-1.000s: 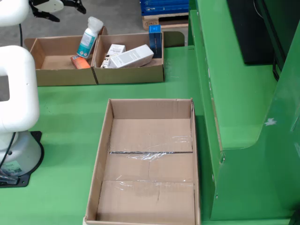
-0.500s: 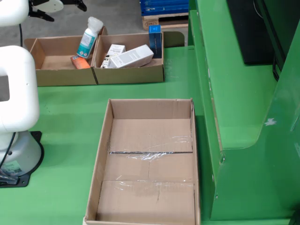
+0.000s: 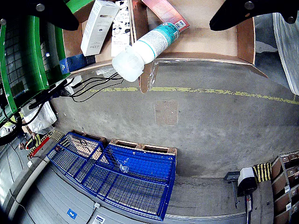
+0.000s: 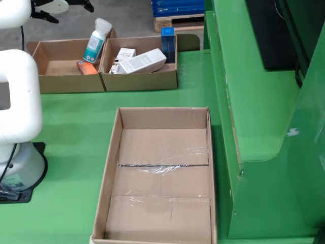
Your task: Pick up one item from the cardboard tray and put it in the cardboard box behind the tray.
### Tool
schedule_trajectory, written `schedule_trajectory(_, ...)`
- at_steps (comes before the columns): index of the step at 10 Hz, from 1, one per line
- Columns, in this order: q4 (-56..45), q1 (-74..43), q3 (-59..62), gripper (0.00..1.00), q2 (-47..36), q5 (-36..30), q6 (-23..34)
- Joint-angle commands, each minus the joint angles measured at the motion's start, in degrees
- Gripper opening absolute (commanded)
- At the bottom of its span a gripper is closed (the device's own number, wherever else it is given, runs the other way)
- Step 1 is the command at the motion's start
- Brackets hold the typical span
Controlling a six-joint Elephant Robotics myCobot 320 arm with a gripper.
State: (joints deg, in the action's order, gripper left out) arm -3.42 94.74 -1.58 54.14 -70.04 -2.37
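In the still view, two cardboard trays stand side by side at the back. The left tray (image 4: 71,84) holds a white bottle with a teal label (image 4: 95,40), leaning on the wall between them, and an orange-red pack (image 4: 87,67). The right tray (image 4: 142,81) holds a long white box (image 4: 142,61), a small printed white box (image 4: 122,55) and a blue box (image 4: 168,43). My gripper (image 4: 63,10) hangs open and empty above the far side of the left tray. The wrist view shows the bottle (image 3: 149,44) between my spread fingers (image 3: 243,11). A large empty cardboard box (image 4: 162,142) lies in front.
The white arm base (image 4: 15,127) stands at the left on the green table. A raised green ledge (image 4: 254,101) runs along the right side. The wrist view shows grey floor and blue wire cages on pallets (image 3: 121,177) beyond the table.
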Motion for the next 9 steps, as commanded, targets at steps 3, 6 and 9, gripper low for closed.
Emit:
schedule_trajectory(3, 0.7, 0.3, 1.6, 1.0, -1.6, 0.6, -0.2)
schedule_trajectory(6, 0.7, 0.3, 1.6, 1.0, -1.6, 0.6, -0.2)
schedule_trajectory(9, -6.5, -5.5, 1.6, 1.0, -8.1, -0.4, 1.0)
